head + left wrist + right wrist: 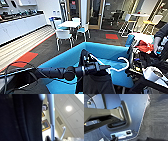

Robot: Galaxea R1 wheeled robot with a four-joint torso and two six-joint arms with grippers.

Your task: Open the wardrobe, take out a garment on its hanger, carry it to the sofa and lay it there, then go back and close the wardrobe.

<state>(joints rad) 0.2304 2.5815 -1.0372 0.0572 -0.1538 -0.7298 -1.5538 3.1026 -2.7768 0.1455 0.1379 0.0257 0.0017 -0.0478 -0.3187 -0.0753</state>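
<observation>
A: Head view: left gripper (106,67) extends toward 3 o'clock, clenched on the hanger (119,65). The hook curls at 3 o'clock of the gripper; the garment (98,83) hangs limp below, toward 6 o'clock.

B: Where is the sofa?

A: Sofa (105,51) lies directly ahead, its blue back at 12 o'clock of the gripper. The garment hangs in front of the seat; contact with the seat cannot be confirmed.

B: Procedure for the lay-down?

A: Judgement only. Carry the hanger over the open seat. Lower until the fabric bottom touches first, then sweep so the garment spreads flat and does not bunch. Release once the hanger rests on the cushion. Keep the hook away from the cluttered equipment at 3 o'clock, where a person's hand (157,43) also shows.

B: Limits of observation?

A: The grip point is dark against dark; exact finger placement on the hanger is unclear. In the left wrist view the garment (21,117) covers much of the frame beside the hanger (51,115). Right gripper state: cannot tell. The garment's lower edge is cut off.
</observation>
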